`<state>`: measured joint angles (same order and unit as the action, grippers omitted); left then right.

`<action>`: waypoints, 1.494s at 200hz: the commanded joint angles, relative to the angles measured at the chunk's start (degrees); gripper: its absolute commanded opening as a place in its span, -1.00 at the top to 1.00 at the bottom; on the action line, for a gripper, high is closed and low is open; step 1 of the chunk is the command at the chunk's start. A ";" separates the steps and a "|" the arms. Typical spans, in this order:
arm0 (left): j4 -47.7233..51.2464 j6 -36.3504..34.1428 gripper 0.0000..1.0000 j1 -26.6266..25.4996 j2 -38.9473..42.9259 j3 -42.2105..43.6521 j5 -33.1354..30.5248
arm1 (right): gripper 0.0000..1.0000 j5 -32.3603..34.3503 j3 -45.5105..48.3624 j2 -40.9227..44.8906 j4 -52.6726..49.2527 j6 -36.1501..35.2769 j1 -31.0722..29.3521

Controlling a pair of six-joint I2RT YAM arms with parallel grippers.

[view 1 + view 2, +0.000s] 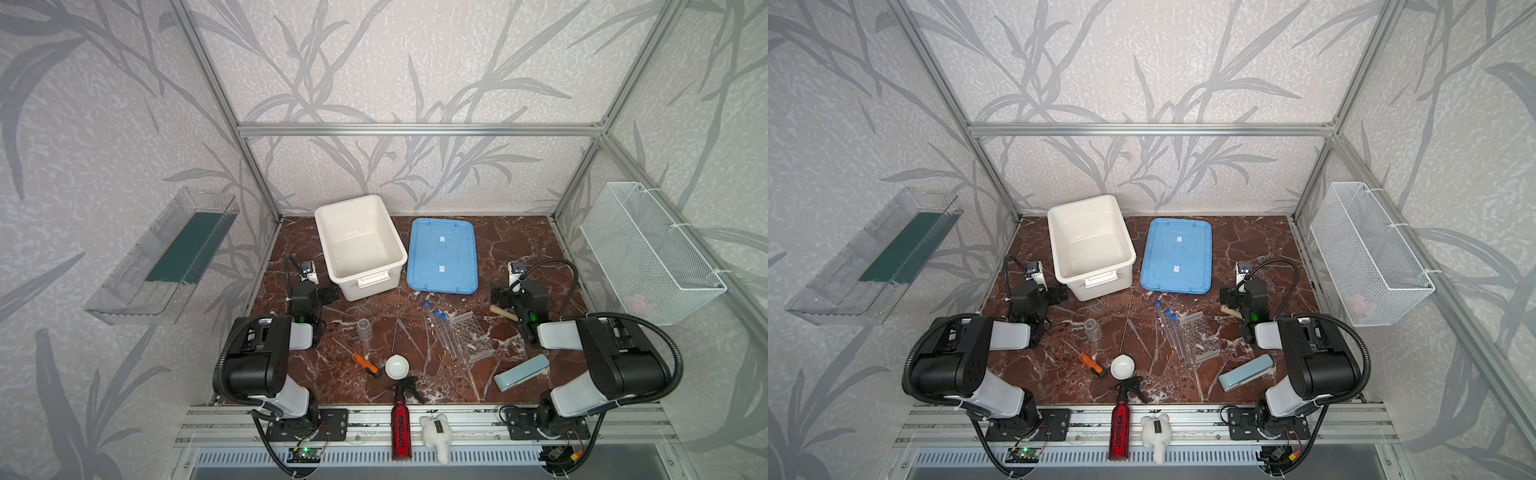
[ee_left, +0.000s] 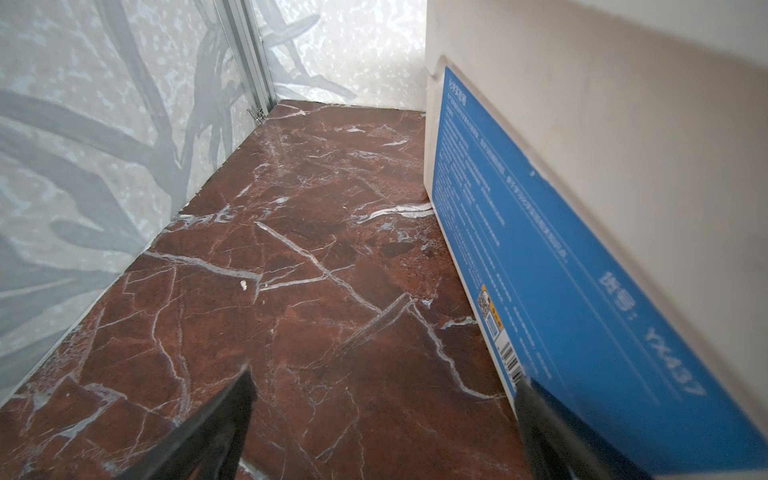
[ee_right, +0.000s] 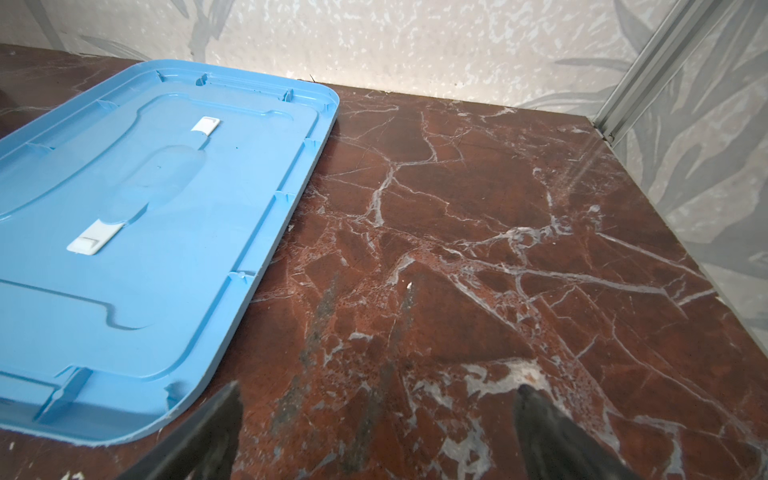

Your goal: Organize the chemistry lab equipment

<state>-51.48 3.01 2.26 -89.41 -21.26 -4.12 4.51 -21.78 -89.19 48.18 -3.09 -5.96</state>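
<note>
The table (image 1: 519, 232) is reddish-brown marble with white veins. On it stand a white bin (image 1: 359, 245) with a blue label (image 2: 561, 291) on its side and a light blue lid (image 1: 442, 255). The three tubes (image 1: 444, 336) are clear with blue caps, the rack (image 1: 473, 338) and ribbed cup (image 1: 364, 329) clear, the dish (image 1: 397, 367) white. The screwdriver (image 1: 365, 363) handle is orange and black; the spray bottle (image 1: 401, 428) red with a black trigger. The walls (image 1: 374, 62) show grey leaves on white.
</note>
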 commanded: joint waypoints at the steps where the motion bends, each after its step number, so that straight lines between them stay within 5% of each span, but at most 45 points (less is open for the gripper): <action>1: -1.66 -0.74 -0.98 -0.09 0.10 -0.52 0.52 | -0.98 0.94 -0.98 0.77 1.29 -0.33 -0.13; 50: -2.73 1.46 -0.98 -0.13 5.96 2.60 -5.95 | -0.98 0.08 -0.63 1.91 2.31 -0.68 -0.16; 72: 9.48 3.83 -0.98 -0.11 14.93 0.81 -11.64 | -0.98 -0.47 -2.55 7.76 -6.92 -1.07 -0.28; 91: 25.73 15.68 -0.98 -0.03 21.43 -3.28 -24.88 | -0.98 -0.11 -7.21 13.56 -21.32 0.92 -0.28; 106: 34.19 22.01 -0.98 0.06 24.97 -5.86 -29.07 | -0.98 -1.38 -9.22 16.75 -26.07 2.66 -0.28; 124: 42.18 28.86 -0.98 0.06 30.32 -8.61 -25.45 | -0.98 -2.77 -10.86 20.94 -30.54 8.50 -0.28; 146: 41.92 29.34 -0.98 -0.06 37.54 -8.45 -15.48 | -0.98 -1.51 -13.26 25.16 -38.36 18.51 0.04; 186: 57.10 33.82 -0.98 -2.91 46.14 -17.25 -5.18 | -0.98 -18.29 -17.79 29.57 -47.61 19.42 0.15; 210: 69.52 33.69 -0.98 -14.61 45.90 -27.04 -5.88 | -0.98 -25.88 -21.25 29.68 -54.82 18.31 -0.77; 237: 74.51 34.01 -0.95 -32.48 43.58 -33.27 -16.22 | -0.99 -26.63 -24.36 29.83 -63.46 16.80 -2.12; 270: 74.96 35.97 -0.83 -49.05 32.67 -39.50 -20.15 | -1.00 -32.71 -25.76 30.66 -68.82 17.60 -2.23; 299: 75.09 41.49 -0.59 -55.54 20.54 -43.74 -16.80 | -1.00 -35.93 -25.85 34.02 -73.73 17.60 -2.35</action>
<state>19.94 38.30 -49.84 -61.28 -63.29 -21.08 -25.93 -46.06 -58.92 -18.48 14.39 -8.01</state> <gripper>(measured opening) 0.838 0.998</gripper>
